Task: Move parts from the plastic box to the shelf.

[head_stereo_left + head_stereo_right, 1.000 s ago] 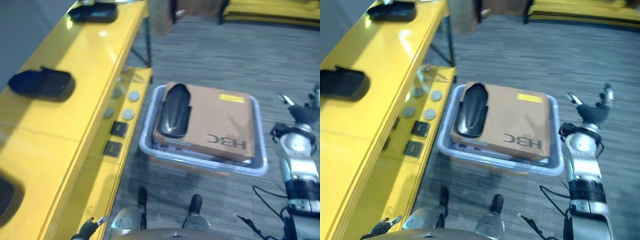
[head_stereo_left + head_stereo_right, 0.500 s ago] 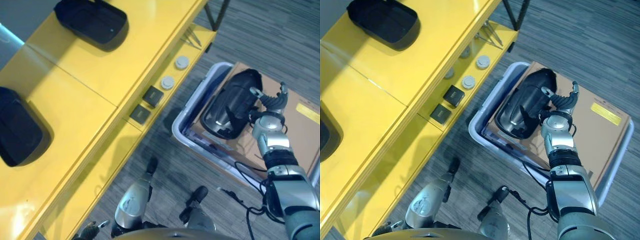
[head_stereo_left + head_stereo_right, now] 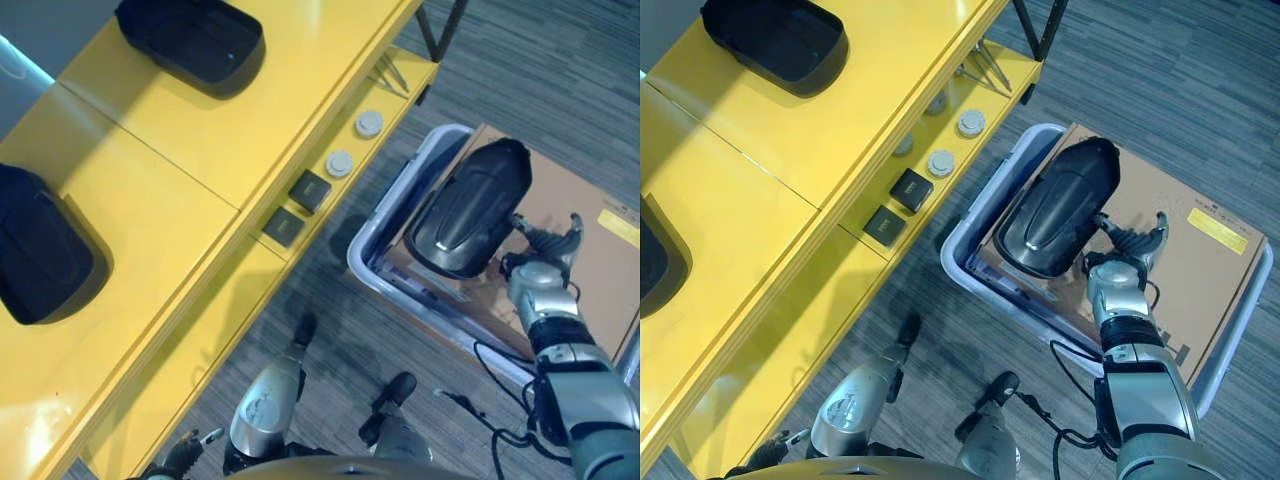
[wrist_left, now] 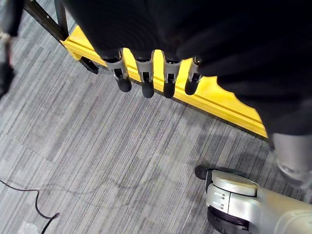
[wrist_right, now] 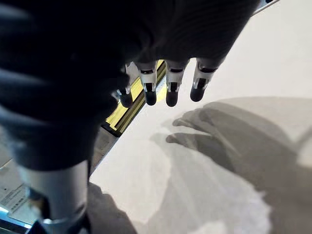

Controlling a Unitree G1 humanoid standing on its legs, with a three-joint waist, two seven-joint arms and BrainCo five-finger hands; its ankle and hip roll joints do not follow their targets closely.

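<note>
A black part [image 3: 468, 207] is seen lying on a cardboard sheet [image 3: 1160, 240] in the plastic box [image 3: 385, 215], just beside the yellow shelf [image 3: 200, 150]. The right robot hand [image 3: 1127, 255] is held with fingers spread just beside the part, gripping nothing. The left robot hand [image 4: 146, 78] is held over the floor near the shelf, fingers straight and empty.

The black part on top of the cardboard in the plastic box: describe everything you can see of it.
The black part is a long, rounded shell, glossy and smooth like moulded plastic, with light glinting off its curved back. It lies with that back up on the brown cardboard sheet that covers the pale plastic box, along the side of the box nearest the yellow shelf. The right robot hand is beside it with fingers spread, over the cardboard; whether it touches the part I cannot tell.
</note>
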